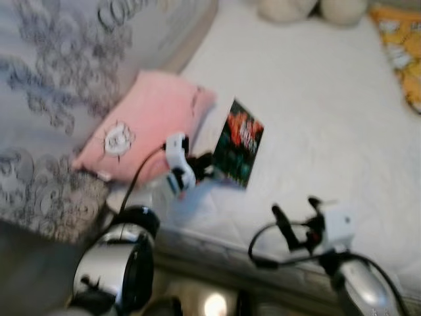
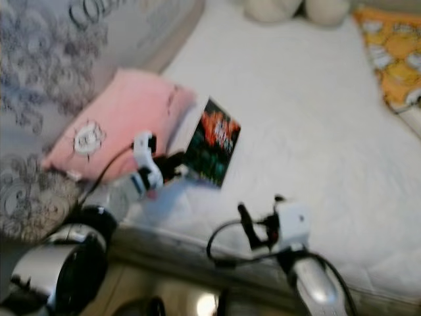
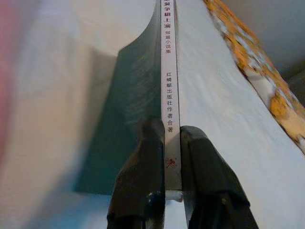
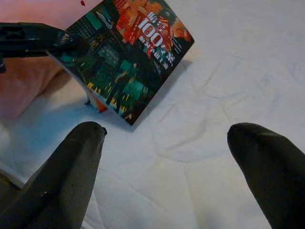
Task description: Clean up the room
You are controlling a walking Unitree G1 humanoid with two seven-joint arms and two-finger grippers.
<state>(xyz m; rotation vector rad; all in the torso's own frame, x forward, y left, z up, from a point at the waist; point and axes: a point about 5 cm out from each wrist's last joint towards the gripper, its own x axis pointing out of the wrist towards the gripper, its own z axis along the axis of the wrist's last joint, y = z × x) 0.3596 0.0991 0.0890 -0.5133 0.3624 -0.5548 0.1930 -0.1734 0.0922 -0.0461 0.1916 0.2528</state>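
A book [image 1: 238, 143] with a dark green and red cover is tilted up off the white bed [image 1: 316, 99], beside a pink pillow [image 1: 141, 125]. My left gripper [image 1: 205, 164] is shut on the book's near edge; in the left wrist view its two black fingers [image 3: 147, 176] pinch the white spine [image 3: 169, 95]. My right gripper [image 1: 296, 220] hovers open over the bed's near edge, to the right of the book [image 4: 128, 57], with nothing between its fingers [image 4: 71, 176].
A grey patterned blanket [image 1: 52, 85] covers the left side. An orange patterned cloth [image 1: 398, 46] lies at the far right, and cream plush shapes [image 1: 309, 8] sit at the head of the bed. The mattress edge [image 1: 217, 253] runs below my grippers.
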